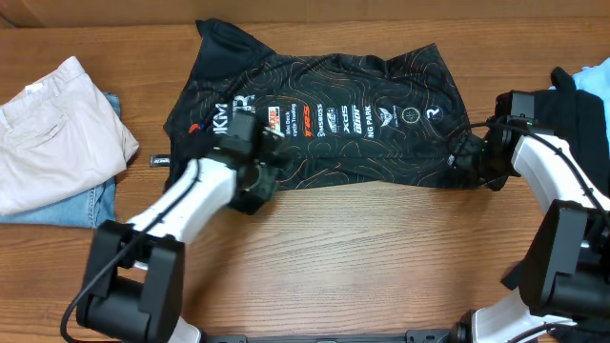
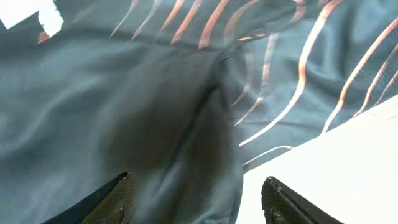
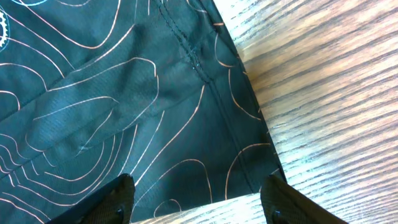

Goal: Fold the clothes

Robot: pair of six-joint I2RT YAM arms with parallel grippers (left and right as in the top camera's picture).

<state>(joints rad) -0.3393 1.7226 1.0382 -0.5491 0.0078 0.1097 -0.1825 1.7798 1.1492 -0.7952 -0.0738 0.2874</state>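
As arms (image 1: 191,195) (image 1: 545,164) crouch over jersey (image 1: 381,143), grippers (image 2: 196,202) (image 3: 198,199) seemingly gape.

The left arm (image 1: 186,200) reaches from its base at 7 o'clock toward 1 o'clock. Its left hand (image 1: 257,181) is tipped downward, fingers (image 2: 118,200) spread apart. The right arm (image 1: 558,181) rises from 4 o'clock and bends toward 9 o'clock. The right hand (image 1: 469,154) is also angled down, fingers (image 3: 278,200) held wide.

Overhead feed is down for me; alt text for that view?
A black jersey with orange contour lines and white logos lies spread, rumpled, on a wooden table. The left arm's jaws are over its near left edge, the right arm's at its near right corner. Beige trousers over jeans lie at left, dark garments at right.
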